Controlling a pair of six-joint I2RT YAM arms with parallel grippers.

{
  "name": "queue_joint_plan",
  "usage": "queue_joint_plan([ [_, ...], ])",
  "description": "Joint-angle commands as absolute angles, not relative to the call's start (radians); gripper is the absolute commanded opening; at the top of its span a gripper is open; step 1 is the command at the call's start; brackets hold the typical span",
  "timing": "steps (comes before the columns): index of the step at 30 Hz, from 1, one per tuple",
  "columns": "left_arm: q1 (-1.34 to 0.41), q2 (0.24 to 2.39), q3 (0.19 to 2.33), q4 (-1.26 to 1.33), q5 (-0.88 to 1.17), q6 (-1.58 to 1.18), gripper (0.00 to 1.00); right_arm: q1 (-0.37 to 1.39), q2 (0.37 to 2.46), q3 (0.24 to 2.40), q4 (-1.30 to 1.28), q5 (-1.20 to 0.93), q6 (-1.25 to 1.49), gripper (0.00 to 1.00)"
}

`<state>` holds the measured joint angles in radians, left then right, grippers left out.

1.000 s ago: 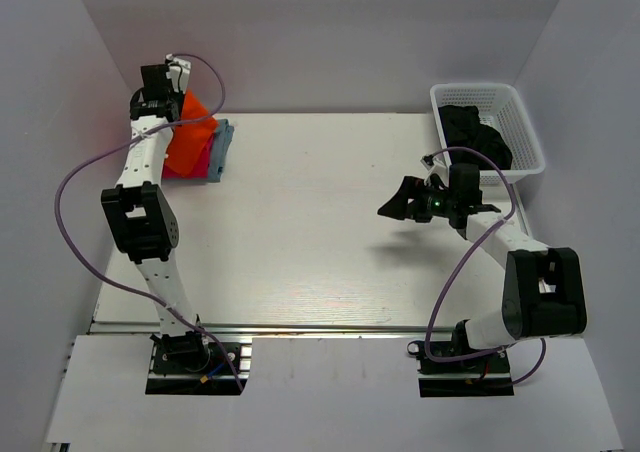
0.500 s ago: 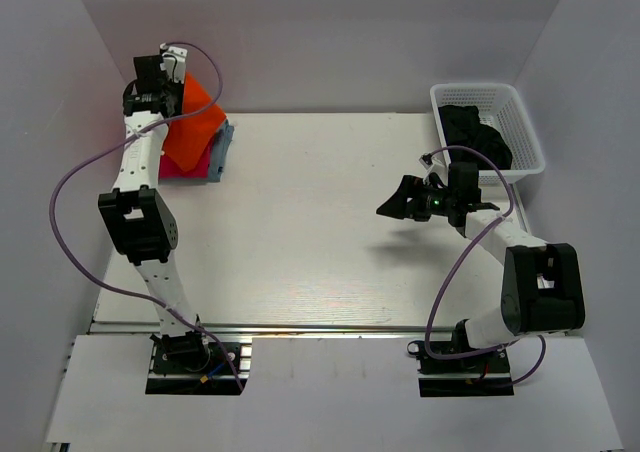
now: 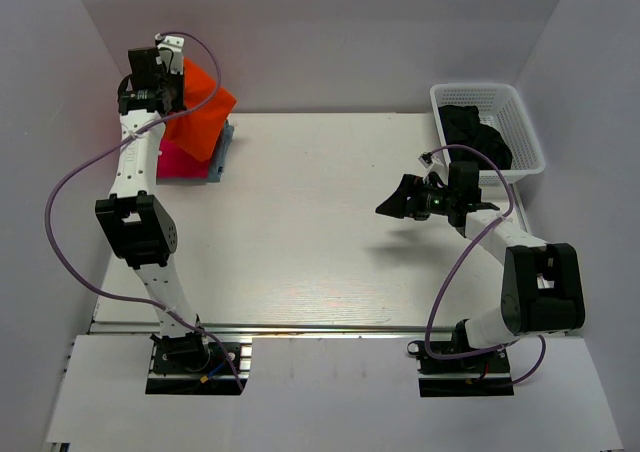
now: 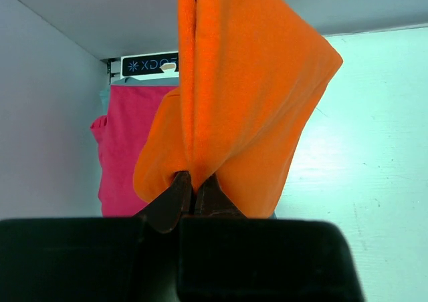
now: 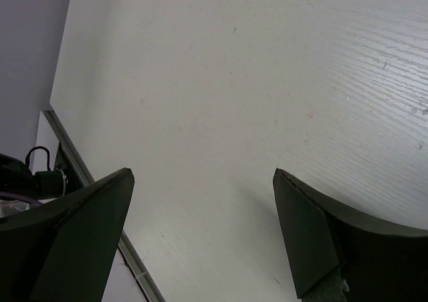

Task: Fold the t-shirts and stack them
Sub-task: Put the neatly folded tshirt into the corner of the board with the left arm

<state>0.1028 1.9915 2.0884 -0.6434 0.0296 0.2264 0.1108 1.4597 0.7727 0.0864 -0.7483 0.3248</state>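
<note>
Seen from above, a table takes up most of the view. In its far left corner lies a stack of two folded t-shirts, one on top of the other. Directly above that stack a hanging t-shirt is pinched at one end in the left gripper. Whether its lower end touches the stack cannot be told. In the far right corner stands a basket with a heap of t-shirts inside it. The right gripper hovers over the table's right half, nearer than the basket and to its left.
</note>
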Motion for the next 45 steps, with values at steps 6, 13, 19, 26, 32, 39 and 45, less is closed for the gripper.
queue_joint_plan([
  [6, 0.109, 1.91, 1.99, -0.583, -0.009, 0.195, 0.0, 0.109, 1.483, 0.793, 0.13, -0.781, 0.327, 0.9],
  [13, 0.118, 1.983, 1.98, -0.571, -0.126, 0.175, 0.0, 0.109, 1.499, 0.808, 0.121, -0.778, 0.327, 0.9],
  [19, 0.139, 2.062, 2.049, -0.6, -0.255, 0.175, 0.0, 0.109, 1.503, 0.816, 0.118, -0.767, 0.331, 0.9],
  [26, 0.17, 2.071, 2.014, -0.569, -0.255, 0.164, 0.0, 0.11, 1.534, 0.841, 0.109, -0.773, 0.333, 0.9],
  [32, 0.19, 2.1, 2.023, -0.543, -0.279, 0.173, 0.0, 0.112, 1.554, 0.861, 0.112, -0.775, 0.342, 0.9],
  [39, 0.209, 2.2, 2.103, -0.578, -0.288, 0.173, 0.0, 0.112, 1.571, 0.876, 0.115, -0.773, 0.354, 0.9],
  [45, 0.218, 2.247, 2.17, -0.598, -0.373, 0.153, 0.57, 0.11, 1.592, 0.893, 0.112, -0.773, 0.357, 0.9],
])
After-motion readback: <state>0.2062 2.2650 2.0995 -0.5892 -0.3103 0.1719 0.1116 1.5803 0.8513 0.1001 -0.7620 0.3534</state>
